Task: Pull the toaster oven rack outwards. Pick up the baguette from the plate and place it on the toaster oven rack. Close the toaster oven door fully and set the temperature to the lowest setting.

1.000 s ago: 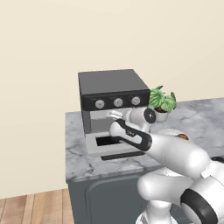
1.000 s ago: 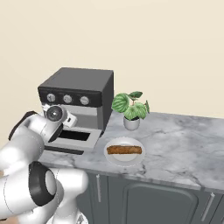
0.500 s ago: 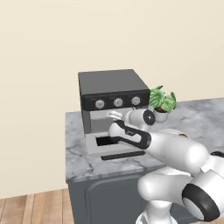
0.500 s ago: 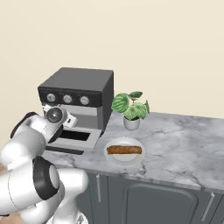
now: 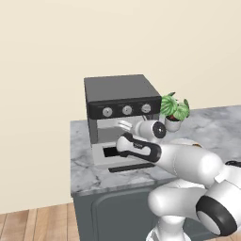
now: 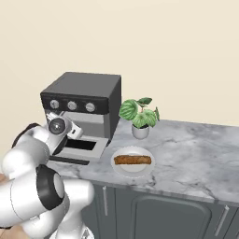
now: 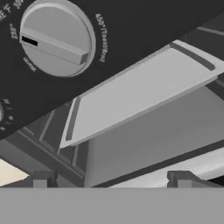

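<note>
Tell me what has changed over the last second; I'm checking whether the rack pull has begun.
Hardly anything: the arm shifted slightly, with the open tool still at the oven mouth, gripping nothing. The door stays down, and the baguette stays on its plate.

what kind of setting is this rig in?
Looks like a simulated kitchen: marble-look counter over grey cabinets, with a toaster oven and a baguette on a plate.

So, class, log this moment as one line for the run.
stage: rack pull | open gripper facing light-grey flat rack | dark grey toaster oven door down | orange-brown baguette on white round plate
</note>
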Tool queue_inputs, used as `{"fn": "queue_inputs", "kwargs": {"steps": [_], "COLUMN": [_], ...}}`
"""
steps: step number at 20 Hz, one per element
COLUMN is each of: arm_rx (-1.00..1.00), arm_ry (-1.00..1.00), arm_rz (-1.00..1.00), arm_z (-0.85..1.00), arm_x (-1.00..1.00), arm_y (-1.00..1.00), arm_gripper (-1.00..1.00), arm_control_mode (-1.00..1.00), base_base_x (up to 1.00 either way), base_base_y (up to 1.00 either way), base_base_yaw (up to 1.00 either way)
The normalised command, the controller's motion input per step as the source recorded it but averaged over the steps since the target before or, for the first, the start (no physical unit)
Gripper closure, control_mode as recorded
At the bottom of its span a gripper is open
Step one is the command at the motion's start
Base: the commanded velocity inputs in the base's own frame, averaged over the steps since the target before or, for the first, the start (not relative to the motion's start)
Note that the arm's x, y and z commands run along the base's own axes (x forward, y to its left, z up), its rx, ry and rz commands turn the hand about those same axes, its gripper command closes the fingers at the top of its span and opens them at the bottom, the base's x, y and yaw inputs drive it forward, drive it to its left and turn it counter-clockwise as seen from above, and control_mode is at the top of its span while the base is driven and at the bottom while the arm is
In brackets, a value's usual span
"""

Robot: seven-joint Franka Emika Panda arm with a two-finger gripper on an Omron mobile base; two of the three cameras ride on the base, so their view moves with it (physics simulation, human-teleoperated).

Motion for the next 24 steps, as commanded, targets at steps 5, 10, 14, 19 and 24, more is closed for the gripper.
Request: {"fn": "queue_inputs", "kwargs": {"steps": [5,10,14,19,24], "arm_rx": [0.06,0.07,0.03,0.0,0.0], "arm_ry": [0.0,0.0,0.0,0.0,0.0], "arm_rz": [-0.06,-0.05,-0.04,-0.03,-0.01], "arm_z": [0.0,0.0,-0.08,-0.15,-0.26], "arm_x": [0.02,0.08,0.18,0.23,0.06], "arm_y": [-0.14,-0.17,-0.07,0.0,0.0], "arm_gripper": [-1.0,-1.0,-1.0,-1.0,-1.0], "arm_control_mode": [-1.0,-1.0,-1.0,-1.0,-1.0], "base_base_x": [0.0,0.0,0.0,0.0,0.0], "base_base_y": [0.0,0.0,0.0,0.0,0.0], "base_base_yaw": [0.0,0.0,0.0,0.0,0.0]}}
